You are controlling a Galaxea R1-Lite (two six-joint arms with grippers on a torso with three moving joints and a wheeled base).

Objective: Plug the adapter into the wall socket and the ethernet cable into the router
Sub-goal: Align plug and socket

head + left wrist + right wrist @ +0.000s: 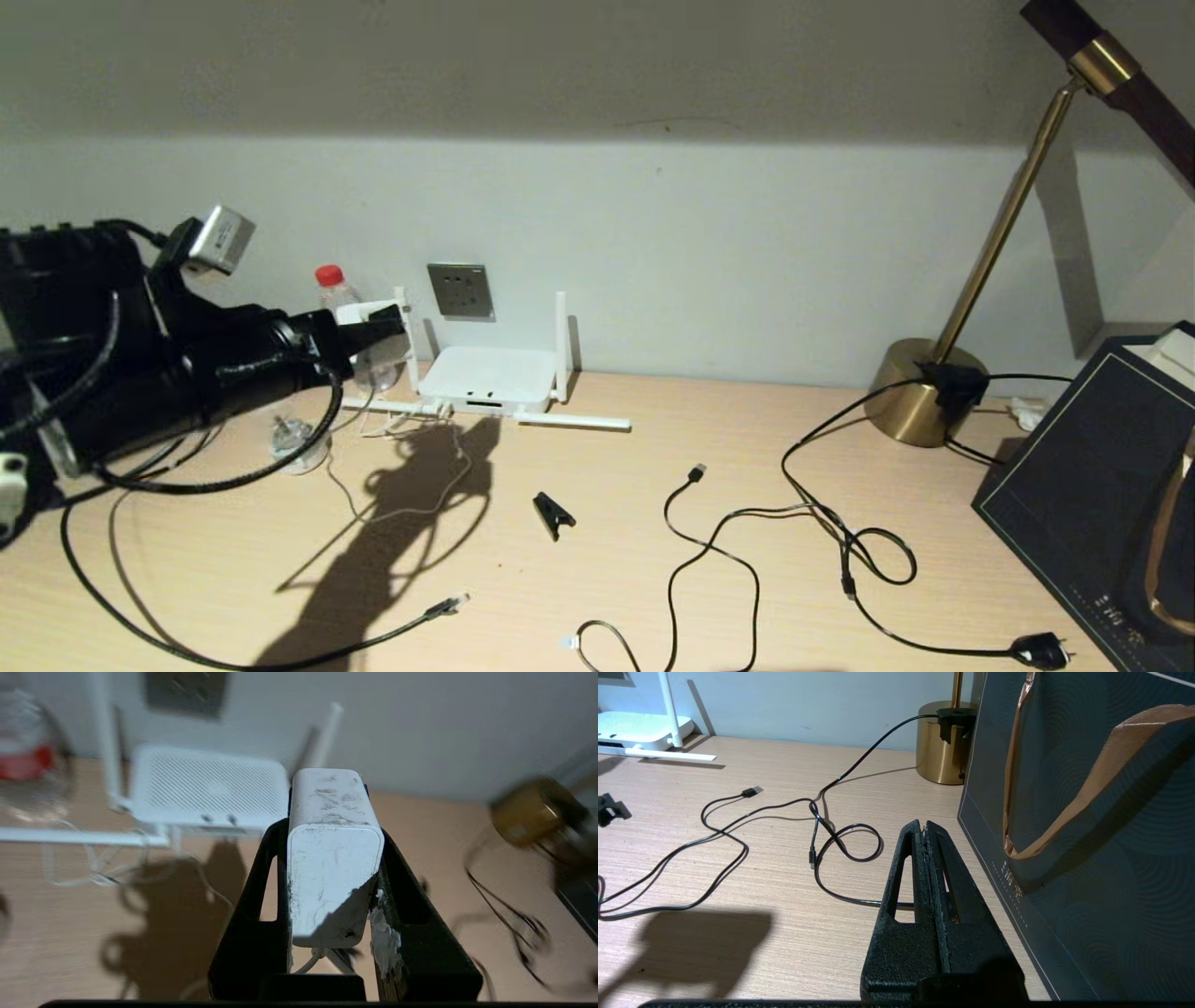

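Note:
My left gripper (387,322) is shut on the white adapter (366,315), holding it in the air just left of the grey wall socket (460,290) and in front of the router. In the left wrist view the adapter (332,858) sits between both black fingers (261,882), its thin white cord trailing below; the router (205,788) and the socket (187,690) lie ahead. The ethernet cable (280,653) loops across the near left of the desk, its clear tip (450,607) lying loose. My right gripper (924,828) is shut and empty, low over the desk beside a dark bag.
A red-capped bottle (331,280) stands behind the left gripper. A black clip (553,513), a thin black USB cable (695,473) and a black plug (1041,651) lie mid-desk. A brass lamp base (920,392) and a dark bag (1092,467) fill the right.

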